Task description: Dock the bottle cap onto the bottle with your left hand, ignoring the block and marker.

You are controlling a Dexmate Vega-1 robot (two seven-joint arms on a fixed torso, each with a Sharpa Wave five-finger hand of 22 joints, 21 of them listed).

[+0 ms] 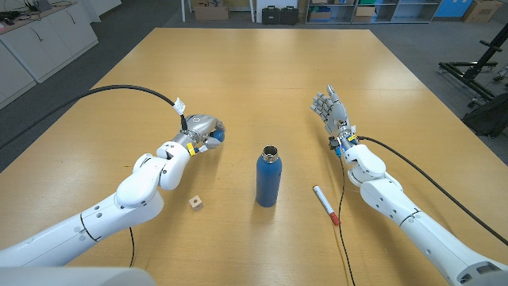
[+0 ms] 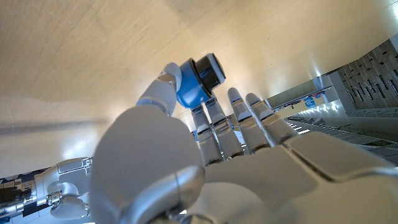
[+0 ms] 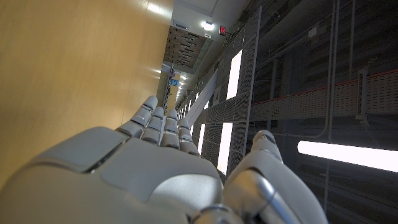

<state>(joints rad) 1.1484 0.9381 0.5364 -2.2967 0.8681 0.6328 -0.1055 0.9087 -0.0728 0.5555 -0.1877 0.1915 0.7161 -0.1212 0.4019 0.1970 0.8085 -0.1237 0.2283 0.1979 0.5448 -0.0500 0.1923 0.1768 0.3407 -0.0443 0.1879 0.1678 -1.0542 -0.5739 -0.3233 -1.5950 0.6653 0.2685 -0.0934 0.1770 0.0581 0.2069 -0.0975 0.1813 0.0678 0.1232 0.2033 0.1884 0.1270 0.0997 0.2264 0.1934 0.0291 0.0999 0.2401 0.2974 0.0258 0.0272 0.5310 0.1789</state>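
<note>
Left robot hand (image 1: 202, 132) pinches the blue bottle cap (image 2: 198, 81) between thumb and fingers, well left of the open blue bottle (image 1: 268, 177) standing mid-tabletop; carry it over level, centre it above the mouth, then lower gently; right robot hand (image 1: 331, 109) waits spread.

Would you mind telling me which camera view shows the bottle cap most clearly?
The left wrist view: the blue bottle cap sits large, pinched by the left hand. The head view shows a blue sliver; the right wrist view faces elsewhere.
</note>
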